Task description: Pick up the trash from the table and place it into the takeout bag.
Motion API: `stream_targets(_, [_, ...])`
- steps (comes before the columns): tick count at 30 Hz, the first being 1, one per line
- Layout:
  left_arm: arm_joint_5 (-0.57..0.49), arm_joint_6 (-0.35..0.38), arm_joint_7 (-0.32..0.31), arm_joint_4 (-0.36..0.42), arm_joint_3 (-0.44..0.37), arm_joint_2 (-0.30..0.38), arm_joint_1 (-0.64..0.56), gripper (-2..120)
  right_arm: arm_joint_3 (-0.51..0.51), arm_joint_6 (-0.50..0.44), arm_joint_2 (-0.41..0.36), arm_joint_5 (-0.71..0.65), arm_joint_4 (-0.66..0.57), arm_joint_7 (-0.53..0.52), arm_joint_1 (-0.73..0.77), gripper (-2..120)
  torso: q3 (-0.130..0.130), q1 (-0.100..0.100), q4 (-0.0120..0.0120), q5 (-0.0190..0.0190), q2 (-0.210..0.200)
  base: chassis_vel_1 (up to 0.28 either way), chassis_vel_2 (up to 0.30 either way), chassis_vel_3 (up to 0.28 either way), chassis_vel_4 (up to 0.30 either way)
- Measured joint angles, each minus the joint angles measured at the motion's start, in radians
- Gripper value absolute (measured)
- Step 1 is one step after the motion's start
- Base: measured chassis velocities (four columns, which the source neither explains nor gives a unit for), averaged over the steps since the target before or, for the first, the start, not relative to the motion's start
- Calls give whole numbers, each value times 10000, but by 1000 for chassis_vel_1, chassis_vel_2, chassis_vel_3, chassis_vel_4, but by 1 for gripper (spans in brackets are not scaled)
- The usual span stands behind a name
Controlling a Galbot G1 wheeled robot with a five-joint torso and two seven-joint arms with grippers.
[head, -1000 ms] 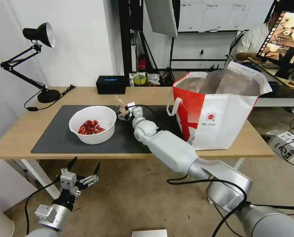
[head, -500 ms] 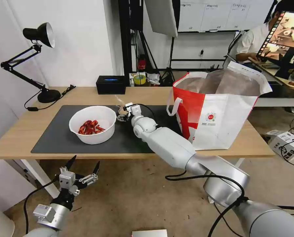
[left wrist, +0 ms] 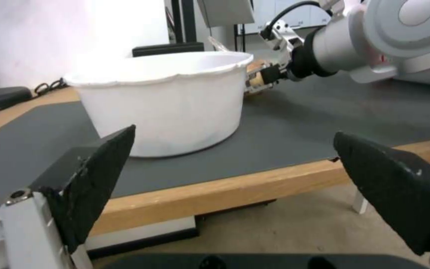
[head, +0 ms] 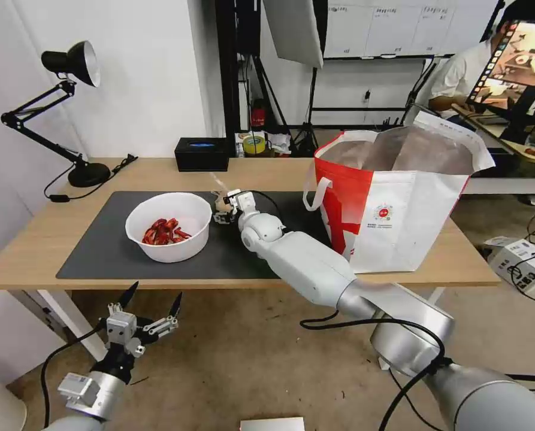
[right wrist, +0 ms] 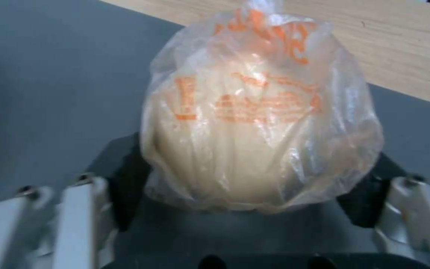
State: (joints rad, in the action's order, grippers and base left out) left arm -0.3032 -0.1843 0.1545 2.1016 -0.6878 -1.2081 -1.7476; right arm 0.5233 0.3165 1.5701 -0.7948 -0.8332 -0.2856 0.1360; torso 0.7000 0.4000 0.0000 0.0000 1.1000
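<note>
Item: small knotted clear bag [right wrist: 259, 112] with a beige lump inside and orange print on the film. It sits at the centre of the right wrist view, between the two jaws of the right gripper [head: 223, 209], which are closing but still open; the bag is not yet gripped. Its long axis runs from the lump up to the knotted neck at the top of that frame, pointing away from the wrist. In the head view the bag sits just left of frame centre, at the far edge of the dark grey mat [head: 99, 245] on the table [head: 159, 170].

Neighbour, left of frame: white round bowl [head: 169, 226] holding red shell scraps, just beside the bag, apart from it.

Destination: takeout bag [head: 399, 197], right of frame centre, standing open on the table, foil lining visible. The bag lies to the gripper's right; judged from here, the carry must clear the tote's near rim and its white loop handle [head: 316, 191].

Left gripper [head: 149, 308]: lower left of the head view, below the table edge, jaws spread wide, holding nothing. It is nearer the bowl than the tote.

Other: black rectangular box [head: 201, 153] and desk lamp [head: 69, 66] at the far side, neither in the path.
</note>
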Motion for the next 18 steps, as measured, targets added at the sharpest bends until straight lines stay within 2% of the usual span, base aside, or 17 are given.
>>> stream_targets(3, [-66,-13,-11,61,22,3,13,100,-26,0,-2,-58,-21,-61,3,64,0,0,-1,0,0,0,0,0,0])
stream_targets(5, [-91,-23,-19,103,41,19,16,100,-29,3,-2,-144,-46,-91,2,53,0,0,0,0,0,0,0,0,0])
stream_targets(6, [-91,-23,-19,103,41,19,16,100,-29,3,-2,-144,-46,-91,2,53,0,0,0,0,0,0,0,0,0])
stream_targets(9, [-102,-62,-30,87,51,28,22,100,-19,40,-35,-183,-180,-125,54,39,0,0,0,0,0,0,0,0,0])
stream_targets(10, [-102,-62,-30,87,51,28,22,100,-19,40,-35,-183,-180,-125,54,39,0,0,0,0,0,0,0,0,0])
stream_targets(12, [-104,-99,-32,78,51,23,-12,100,-14,41,-131,-213,-386,-156,129,28,0,0,0,0,0,0,0,0,0])
stream_targets(13, [-103,-116,-32,78,52,14,-35,100,-6,38,-260,-237,-671,-209,196,22,0,0,1,0,0,0,0,0,0])
stream_targets(15, [-103,-127,-33,77,52,7,-46,100,10,25,-358,-238,-892,-247,239,21,0,1,1,1,0,0,0,0,0])
stream_targets(17, [-93,-139,-36,82,77,-14,-68,100,151,-37,-1086,-202,-2186,-460,431,10,0,0,1,1,0,0,0,0,0])
stream_targets(18, [-93,-139,-36,82,77,-14,-68,100,151,-37,-1086,-202,-2186,-460,431,10,0,0,1,1,0,0,0,0,0])
